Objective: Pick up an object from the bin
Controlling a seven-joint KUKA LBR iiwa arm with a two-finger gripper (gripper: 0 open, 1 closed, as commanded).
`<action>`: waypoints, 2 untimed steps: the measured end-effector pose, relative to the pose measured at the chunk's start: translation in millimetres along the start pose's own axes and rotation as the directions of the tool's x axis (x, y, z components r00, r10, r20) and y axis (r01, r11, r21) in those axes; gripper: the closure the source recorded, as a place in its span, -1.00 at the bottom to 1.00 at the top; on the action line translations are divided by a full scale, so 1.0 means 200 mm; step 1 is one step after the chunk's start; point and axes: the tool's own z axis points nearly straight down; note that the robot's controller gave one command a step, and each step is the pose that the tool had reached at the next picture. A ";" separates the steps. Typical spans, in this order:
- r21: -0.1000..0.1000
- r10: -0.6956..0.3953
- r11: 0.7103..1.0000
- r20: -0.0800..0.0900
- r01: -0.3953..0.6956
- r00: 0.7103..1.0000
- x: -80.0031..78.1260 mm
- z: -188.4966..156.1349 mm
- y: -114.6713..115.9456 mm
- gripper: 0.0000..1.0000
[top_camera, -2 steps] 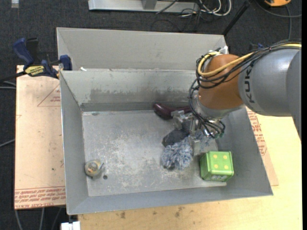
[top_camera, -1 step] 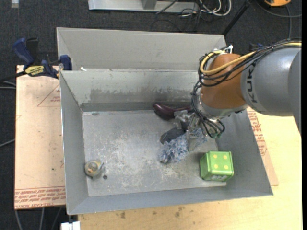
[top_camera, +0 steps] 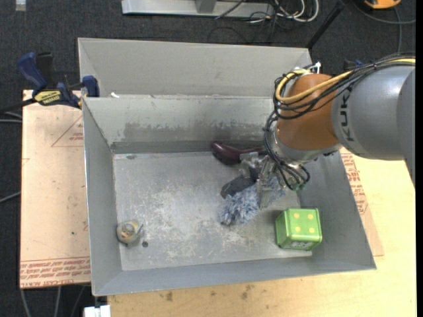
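My gripper [top_camera: 263, 177] hangs below the orange wrist cover, low in the right half of the bin. A blue-grey crumpled cloth [top_camera: 240, 207] lies directly under and left of it, its upper end reaching up to the fingers. A dark maroon oblong thing [top_camera: 227, 152] rests by the back wall just left of the gripper. A green cube with yellow dots [top_camera: 299, 228] sits to the front right of the gripper.
A small round tan and grey thing [top_camera: 129, 230] lies near the front left corner of the bin. The arm and its cables cover the bin's right back part.
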 end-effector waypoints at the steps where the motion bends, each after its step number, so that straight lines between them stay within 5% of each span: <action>1: 0.001 -0.001 1.000 -0.003 0.001 1.000 0.00 -0.01 0.00 1.00; 2: 0.002 -0.002 1.000 -0.009 0.002 1.000 -0.01 -0.03 0.00 1.00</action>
